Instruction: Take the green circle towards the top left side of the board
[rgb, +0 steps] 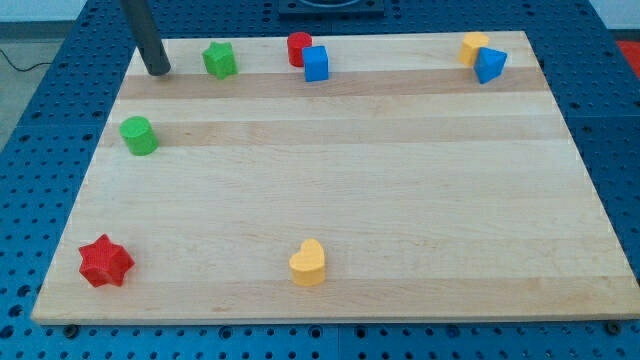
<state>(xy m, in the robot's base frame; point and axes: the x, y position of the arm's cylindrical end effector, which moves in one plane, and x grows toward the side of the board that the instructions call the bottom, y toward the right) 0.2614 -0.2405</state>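
Observation:
The green circle is a short green cylinder near the board's left edge, a little above mid-height. My tip rests on the board near the top left corner, above and slightly right of the green circle, with a clear gap between them. A green star lies to the right of my tip, apart from it.
A red cylinder touches a blue block at the top middle. A yellow block touches a blue triangular block at the top right. A red star lies at the bottom left, a yellow heart at the bottom middle.

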